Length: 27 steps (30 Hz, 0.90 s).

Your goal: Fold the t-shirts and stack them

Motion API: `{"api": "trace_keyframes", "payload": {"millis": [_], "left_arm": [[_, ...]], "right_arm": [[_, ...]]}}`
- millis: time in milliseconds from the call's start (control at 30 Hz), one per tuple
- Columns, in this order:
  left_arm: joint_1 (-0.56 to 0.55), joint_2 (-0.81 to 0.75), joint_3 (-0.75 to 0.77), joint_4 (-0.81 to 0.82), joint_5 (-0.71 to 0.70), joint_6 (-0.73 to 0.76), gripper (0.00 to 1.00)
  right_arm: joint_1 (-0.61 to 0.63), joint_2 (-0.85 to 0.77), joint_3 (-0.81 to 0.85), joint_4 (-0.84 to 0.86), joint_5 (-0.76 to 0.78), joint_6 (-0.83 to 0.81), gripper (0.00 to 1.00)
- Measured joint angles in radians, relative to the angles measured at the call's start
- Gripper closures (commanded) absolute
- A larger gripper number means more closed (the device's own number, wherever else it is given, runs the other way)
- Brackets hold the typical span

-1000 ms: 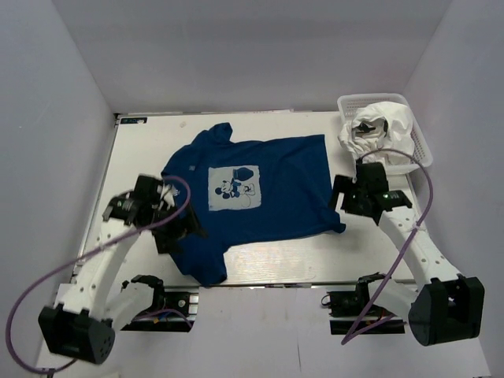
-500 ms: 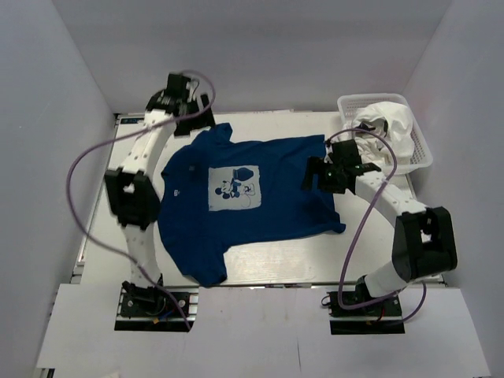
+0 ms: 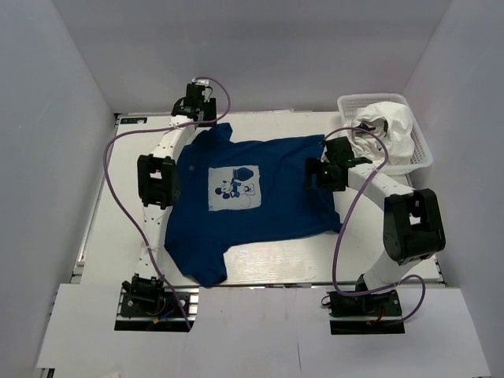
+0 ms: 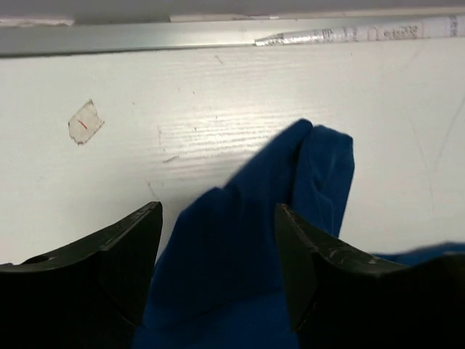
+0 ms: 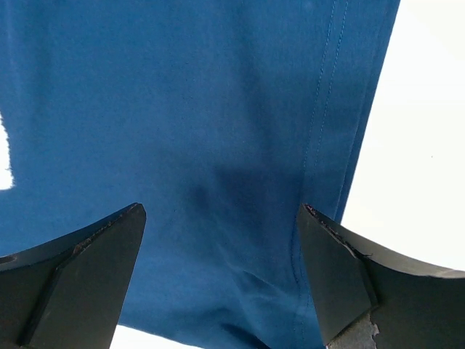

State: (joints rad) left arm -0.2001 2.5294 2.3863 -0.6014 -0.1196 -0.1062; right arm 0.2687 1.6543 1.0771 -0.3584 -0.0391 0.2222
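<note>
Navy blue t-shirt (image 3: 276,206) lies spread flat, mouse print (image 3: 235,189) up, across the middle of the white table (image 3: 272,264). At the far edge the left gripper (image 3: 201,118) has its fingers parted either side of the far-left sleeve (image 4: 309,167), gripping nothing. The right gripper (image 3: 318,175) hangs over the shirt's right hem (image 5: 330,138), jaws spread wide and empty. A white t-shirt (image 3: 387,124) sits bunched in the white lattice basket (image 3: 423,153) at the far right corner
</note>
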Motion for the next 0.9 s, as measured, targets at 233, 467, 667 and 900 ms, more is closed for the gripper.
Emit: {"api": "trace_keyframes", "payload": {"millis": [233, 467, 667, 900], "left_arm": [[0.000, 0.056, 0.017, 0.081, -0.021, 0.025, 0.26], [0.000, 0.066, -0.035, 0.140, 0.114, 0.023, 0.26], [-0.002, 0.074, -0.101, 0.159, 0.150, 0.011, 0.30], [-0.002, 0.081, -0.101, 0.181, 0.112, -0.021, 1.00]], "right_arm": [[0.000, 0.002, 0.005, -0.030, 0.014, -0.026, 0.10], [0.000, 0.036, 0.051, -0.061, 0.022, -0.043, 0.10], [0.000, 0.050, 0.057, -0.074, 0.053, -0.048, 0.10], [0.000, 0.050, 0.060, -0.089, 0.063, -0.050, 0.10]]}}
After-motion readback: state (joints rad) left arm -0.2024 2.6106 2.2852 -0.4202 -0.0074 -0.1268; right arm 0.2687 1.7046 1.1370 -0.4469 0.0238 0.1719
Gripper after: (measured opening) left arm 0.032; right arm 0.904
